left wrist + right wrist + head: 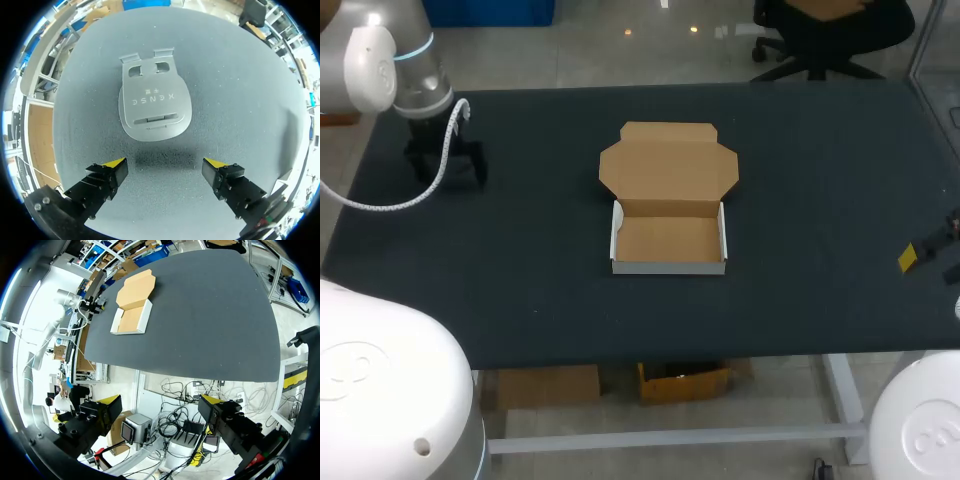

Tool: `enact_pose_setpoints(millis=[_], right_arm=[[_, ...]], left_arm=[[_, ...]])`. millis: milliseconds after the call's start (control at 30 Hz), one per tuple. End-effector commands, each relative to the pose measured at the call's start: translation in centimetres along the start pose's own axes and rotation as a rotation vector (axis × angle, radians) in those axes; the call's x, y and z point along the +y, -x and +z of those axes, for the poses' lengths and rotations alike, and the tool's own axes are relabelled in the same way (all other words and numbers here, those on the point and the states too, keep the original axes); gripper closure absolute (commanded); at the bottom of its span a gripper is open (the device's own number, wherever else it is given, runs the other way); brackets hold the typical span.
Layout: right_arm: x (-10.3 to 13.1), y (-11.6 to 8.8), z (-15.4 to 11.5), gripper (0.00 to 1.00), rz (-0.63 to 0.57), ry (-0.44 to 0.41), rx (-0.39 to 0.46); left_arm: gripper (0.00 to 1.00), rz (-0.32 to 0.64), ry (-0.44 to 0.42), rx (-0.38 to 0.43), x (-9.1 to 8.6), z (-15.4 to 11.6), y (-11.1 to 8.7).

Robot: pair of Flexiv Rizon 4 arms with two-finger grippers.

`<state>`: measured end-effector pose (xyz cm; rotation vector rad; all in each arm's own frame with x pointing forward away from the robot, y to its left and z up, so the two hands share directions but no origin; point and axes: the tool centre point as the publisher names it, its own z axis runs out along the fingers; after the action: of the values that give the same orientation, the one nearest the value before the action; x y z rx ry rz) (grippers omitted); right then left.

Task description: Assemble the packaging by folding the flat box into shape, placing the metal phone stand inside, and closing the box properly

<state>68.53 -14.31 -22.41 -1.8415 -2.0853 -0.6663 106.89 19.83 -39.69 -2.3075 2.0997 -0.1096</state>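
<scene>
The cardboard box (668, 240) stands folded into an open tray in the middle of the table, its brown lid (668, 165) lying flat behind it. Nothing is inside. In the left wrist view a grey metal phone stand (155, 105) lies flat on the black tabletop, just ahead of my left gripper (165, 167), which hovers open above it without touching. In the head view that gripper (445, 162) is at the table's far left and hides the stand. My right gripper (160, 407) is open and empty out by the table's front edge, toward its right end, with the box (132, 315) far ahead of it.
The black table (800, 180) carries nothing else between the box and either gripper. In the head view one yellow tip of my right gripper (928, 255) shows at the right edge of the table.
</scene>
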Motion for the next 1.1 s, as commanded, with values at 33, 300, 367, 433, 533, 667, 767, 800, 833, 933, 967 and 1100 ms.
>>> enact_pose_setpoints(millis=[33, 300, 367, 433, 533, 667, 767, 800, 833, 933, 967, 1100], right_arm=[[-0.07, 0.0, -0.11, 0.0, -0.001, 0.0, 0.001], [-0.07, 0.0, -0.11, 0.0, -0.001, 0.0, 0.001], [-0.07, 0.0, -0.11, 0.0, -0.001, 0.0, 0.001], [-0.07, 0.0, -0.11, 0.0, -0.001, 0.0, 0.001], [-0.07, 0.0, -0.11, 0.0, -0.001, 0.0, 0.001], [-0.07, 0.0, -0.11, 0.0, -0.001, 0.0, 0.001], [-0.07, 0.0, -0.11, 0.0, -0.001, 0.0, 0.001], [-0.07, 0.0, -0.11, 0.0, -0.001, 0.0, 0.001], [-0.07, 0.0, -0.11, 0.0, -0.001, 0.0, 0.001], [-0.07, 0.0, -0.11, 0.0, -0.001, 0.0, 0.001], [-0.07, 0.0, -0.11, 0.0, -0.001, 0.0, 0.001], [-0.07, 0.0, -0.11, 0.0, -0.001, 0.0, 0.001]], left_arm=[[0.0, 0.0, 0.004, -0.003, -0.15, 0.05, -0.01], [0.0, 0.0, 0.004, -0.003, -0.15, 0.05, -0.01], [0.0, 0.0, 0.004, -0.003, -0.15, 0.05, -0.01], [0.0, 0.0, 0.004, -0.003, -0.15, 0.05, -0.01], [0.0, 0.0, 0.004, -0.003, -0.15, 0.05, -0.01], [0.0, 0.0, 0.004, -0.003, -0.15, 0.05, -0.01], [0.0, -0.001, 0.0, -0.003, -0.24, 0.05, -0.07], [0.0, -0.001, 0.0, -0.002, -0.27, 0.06, -0.08], [0.0, -0.002, 0.0, -0.002, -0.29, 0.07, -0.09], [0.0, -0.001, -0.006, -0.009, -0.37, 0.09, -0.11], [0.0, -0.002, -0.009, -0.014, -0.42, 0.11, -0.14], [0.0, -0.004, -0.011, -0.015, -0.65, 0.12, -0.17]])
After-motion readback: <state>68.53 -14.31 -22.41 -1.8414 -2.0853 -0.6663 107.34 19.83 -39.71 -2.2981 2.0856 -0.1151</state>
